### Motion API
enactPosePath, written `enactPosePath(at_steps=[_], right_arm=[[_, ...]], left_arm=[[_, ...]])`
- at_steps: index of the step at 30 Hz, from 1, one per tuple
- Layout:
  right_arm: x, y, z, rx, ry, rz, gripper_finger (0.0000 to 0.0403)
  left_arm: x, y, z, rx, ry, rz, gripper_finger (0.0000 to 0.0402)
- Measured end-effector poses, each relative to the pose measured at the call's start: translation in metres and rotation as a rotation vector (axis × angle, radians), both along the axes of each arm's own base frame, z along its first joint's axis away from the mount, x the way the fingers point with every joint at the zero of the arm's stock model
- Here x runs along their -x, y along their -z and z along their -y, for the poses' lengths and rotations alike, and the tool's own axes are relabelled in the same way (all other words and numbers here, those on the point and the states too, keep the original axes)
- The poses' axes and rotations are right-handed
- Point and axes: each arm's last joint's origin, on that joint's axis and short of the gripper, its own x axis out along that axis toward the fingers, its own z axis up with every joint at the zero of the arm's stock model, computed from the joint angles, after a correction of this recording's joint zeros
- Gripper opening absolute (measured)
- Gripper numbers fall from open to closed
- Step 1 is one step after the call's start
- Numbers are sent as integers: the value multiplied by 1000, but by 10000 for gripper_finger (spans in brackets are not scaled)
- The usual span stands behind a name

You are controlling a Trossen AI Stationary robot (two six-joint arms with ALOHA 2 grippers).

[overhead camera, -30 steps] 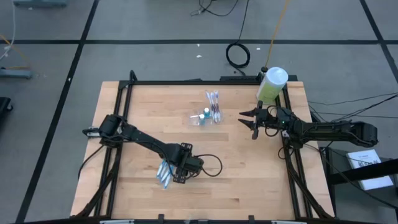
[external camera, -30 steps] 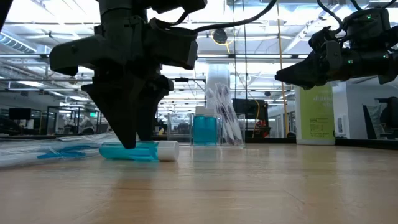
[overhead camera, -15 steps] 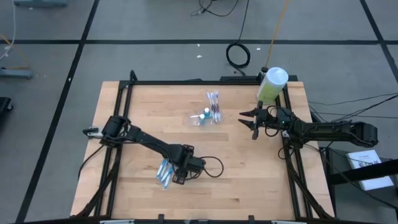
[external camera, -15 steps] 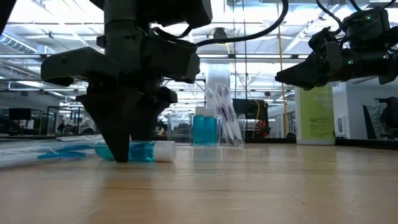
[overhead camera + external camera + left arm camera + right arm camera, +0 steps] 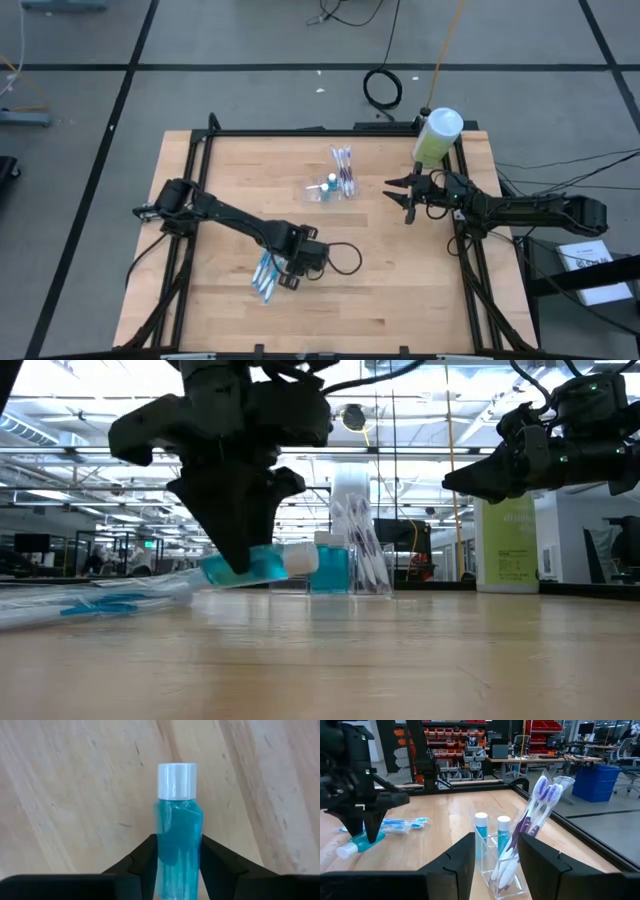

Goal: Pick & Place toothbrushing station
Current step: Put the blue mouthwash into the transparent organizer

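A small blue bottle point(image 5: 262, 564) with a white cap point(image 5: 176, 780) hangs just above the table, and my left gripper point(image 5: 235, 560) is shut on it near the table's front middle point(image 5: 290, 272). The toothbrushing station point(image 5: 496, 870), a clear tray, stands on the table at the far middle point(image 5: 328, 189). It holds two blue white-capped tubes and purple toothbrushes point(image 5: 540, 800). My right gripper point(image 5: 403, 196) hovers open to the right of the station, pointing level at it and touching nothing. My left gripper pinches the bottle's blue body point(image 5: 177, 855) between its two fingers, behind the capped end. The fingers point steeply down from above and lie across the bottle. The bottle is lifted clear of the table and lies nearly level, its cap end point(image 5: 302, 559) slightly higher.
A flat pack of blue toothbrushes point(image 5: 265, 279) lies on the wood just left of my left gripper. A big green bottle point(image 5: 437, 136) with a white cap stands at the far right corner. A black frame point(image 5: 300, 131) runs around the tabletop.
My left gripper has shut on the blue bottle, which lay on the table, and has risen with it, turning a little. The bottle now hangs clear of the wood, cap end slightly up.
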Motion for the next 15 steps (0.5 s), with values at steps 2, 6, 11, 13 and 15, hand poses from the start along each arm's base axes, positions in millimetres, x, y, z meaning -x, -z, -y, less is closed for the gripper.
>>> enactPosePath(at_steps=[2,6,11,13,15], right_arm=[[0,0,0,0,0,0,141],[0,0,0,0,0,1,141],[0,0,0,0,0,0,141],[0,0,0,0,0,2,141],[0,-1,0,2,0,5,141]], left_arm=[[1,-6,-5,0,13,13,131],[1,-26,-19,-4,51,81,130],[-5,-41,-47,114,91,163,130],[-10,-39,-61,197,123,210,130],[-12,-30,-74,271,156,260,130]])
